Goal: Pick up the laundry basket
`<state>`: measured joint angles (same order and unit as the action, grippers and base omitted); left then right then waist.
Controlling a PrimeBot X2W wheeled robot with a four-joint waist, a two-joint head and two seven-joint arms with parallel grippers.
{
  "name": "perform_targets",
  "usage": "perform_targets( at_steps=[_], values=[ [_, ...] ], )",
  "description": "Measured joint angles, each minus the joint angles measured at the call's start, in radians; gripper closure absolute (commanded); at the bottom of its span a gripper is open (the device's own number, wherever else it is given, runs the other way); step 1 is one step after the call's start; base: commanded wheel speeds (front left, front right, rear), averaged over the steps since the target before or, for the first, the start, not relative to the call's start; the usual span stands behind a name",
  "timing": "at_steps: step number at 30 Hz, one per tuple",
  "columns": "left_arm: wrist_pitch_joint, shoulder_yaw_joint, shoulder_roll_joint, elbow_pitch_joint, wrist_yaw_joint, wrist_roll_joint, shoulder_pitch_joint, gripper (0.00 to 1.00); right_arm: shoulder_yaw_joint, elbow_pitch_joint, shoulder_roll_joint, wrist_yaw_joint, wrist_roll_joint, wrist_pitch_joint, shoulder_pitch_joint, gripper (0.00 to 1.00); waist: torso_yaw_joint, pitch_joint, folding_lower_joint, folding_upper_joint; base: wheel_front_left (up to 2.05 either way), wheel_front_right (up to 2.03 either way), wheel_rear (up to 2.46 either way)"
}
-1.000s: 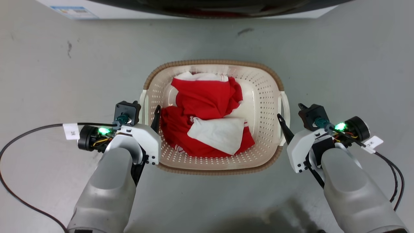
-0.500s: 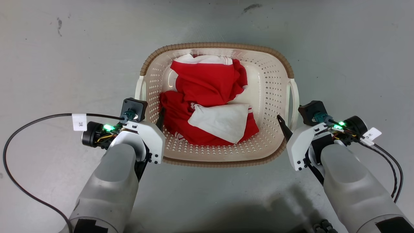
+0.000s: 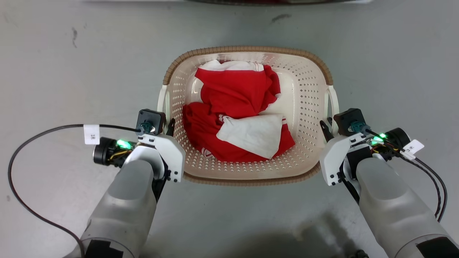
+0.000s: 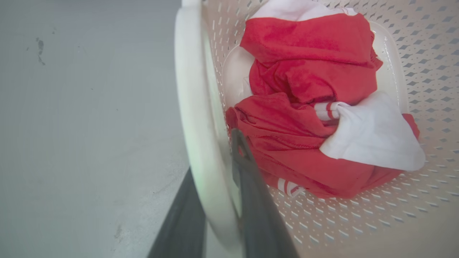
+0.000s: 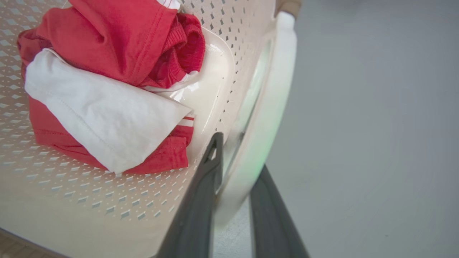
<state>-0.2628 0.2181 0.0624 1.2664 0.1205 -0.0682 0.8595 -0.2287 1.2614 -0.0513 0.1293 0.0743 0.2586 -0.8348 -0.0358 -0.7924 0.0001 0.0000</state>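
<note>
a plain grey floor (image 3: 71, 71), scuffed with a few dark marks (image 3: 280, 17), runs under everything, and a thin dark-and-white strip lies along the top edge of the head view. the laundry basket (image 3: 247, 50) sits in the middle of that view, directly in front of the robot and between its two forearms. its long axis runs left to right, its open mouth faces up, and a white handle is at each short end. inside it lies a crumpled heap of red and white clothes (image 3: 236, 93), lower than the brown rim. the left gripper (image 4: 213, 157) has one dark finger inside the basket wall and the other outside, closed against the left handle (image 3: 162, 104) that passes between them. the right gripper (image 5: 239, 154) is pinched the same way on the right handle (image 3: 334, 104). green lights glow on both wrists. a black cable (image 3: 21, 150) loops over the floor from the left wrist. it carries a white tag (image 3: 92, 133), and a second tag (image 3: 413, 147) hangs on the right wrist's cable. each shows a 3 and a further mark too small to read.
</note>
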Motion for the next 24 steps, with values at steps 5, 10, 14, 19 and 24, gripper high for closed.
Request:
perform_targets(
  at_steps=[5, 10, 14, 19, 24],
  values=[
    [0.0, 0.014, -0.003, 0.008, 0.002, -0.018, -0.029, 1.0, -0.028, 0.005, -0.001, 0.0, -0.025, -0.008, 0.021, 1.0, 0.004, 0.056, 0.0, 0.0, 0.0, 0.0, 0.0],
    [0.027, 0.031, -0.006, 0.016, 0.003, -0.049, -0.061, 1.0, -0.057, 0.01, -0.001, 0.0, -0.049, -0.023, 0.051, 1.0, 0.011, 0.129, -0.0001, 0.0, 0.0, 0.0, 0.0],
    [0.05, 0.052, -0.007, 0.019, 0.003, -0.079, -0.101, 1.0, -0.09, 0.014, -0.001, 0.0, -0.082, -0.04, 0.088, 1.0, 0.015, 0.197, -0.0001, 0.0, 0.0, 0.0, 0.0],
    [0.081, 0.103, -0.007, 0.021, 0.003, -0.142, -0.152, 1.0, -0.145, 0.014, -0.002, 0.0, -0.13, -0.058, 0.129, 1.0, 0.02, 0.288, -0.0002, 0.0, 0.0, 0.0, 0.0],
    [0.112, 0.158, -0.005, 0.021, 0.003, -0.201, -0.2, 1.0, -0.2, 0.01, -0.004, 0.0, -0.191, -0.085, 0.175, 1.0, 0.024, 0.379, -0.0002, 0.0001, 0.0, 0.0, 0.0]
  ],
)
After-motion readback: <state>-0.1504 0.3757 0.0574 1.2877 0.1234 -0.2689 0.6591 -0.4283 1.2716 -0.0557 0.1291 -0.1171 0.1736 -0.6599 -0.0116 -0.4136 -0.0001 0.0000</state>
